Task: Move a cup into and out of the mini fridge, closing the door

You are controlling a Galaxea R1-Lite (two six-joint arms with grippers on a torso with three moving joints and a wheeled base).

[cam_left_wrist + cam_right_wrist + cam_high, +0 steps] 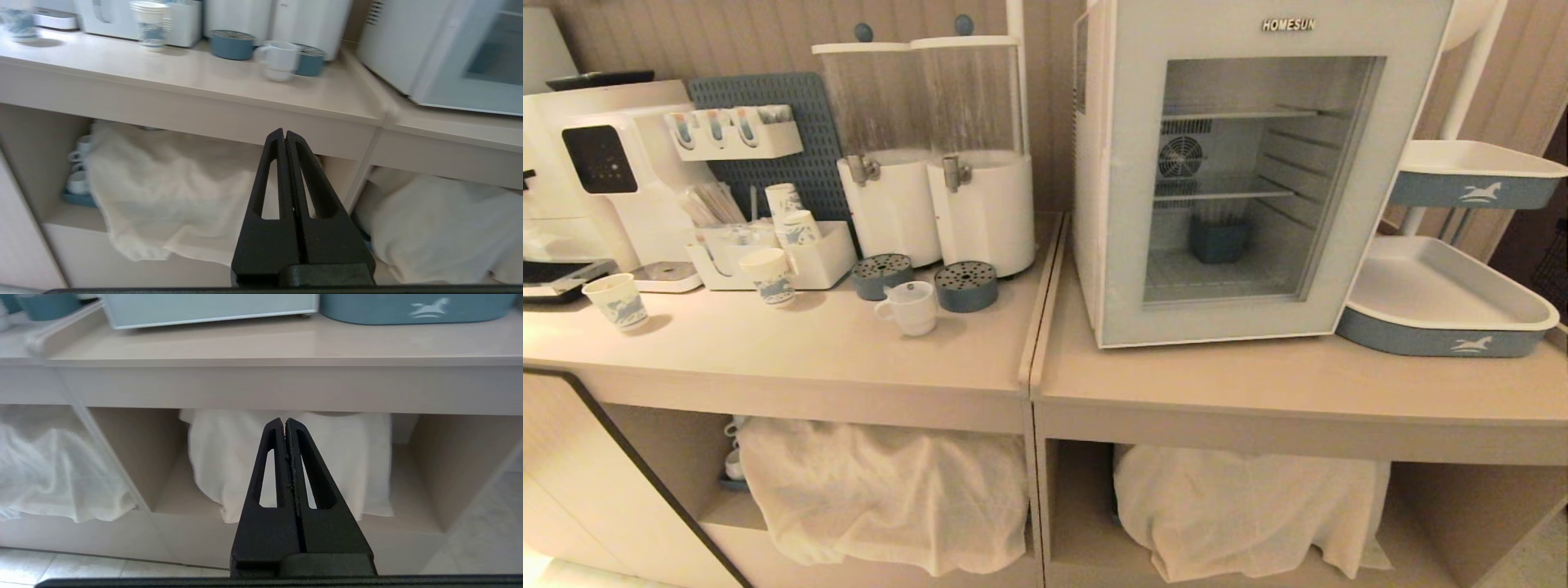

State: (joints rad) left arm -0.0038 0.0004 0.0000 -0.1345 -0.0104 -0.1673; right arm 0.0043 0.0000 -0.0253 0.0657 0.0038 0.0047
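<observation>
Facing your robot, the squat white ceramic cup (909, 308) sits on the smooth beige counter (792, 351), left of the boxy mini fridge (1225, 175), whose glass-paned door (1258, 180) is closed. Your left gripper (284, 132) and right gripper (284, 422) hang below counter level, black tapered fingers pressed together, empty.

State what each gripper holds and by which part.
Nothing. The left gripper and right gripper are shut and empty; the cup stands untouched.
</observation>
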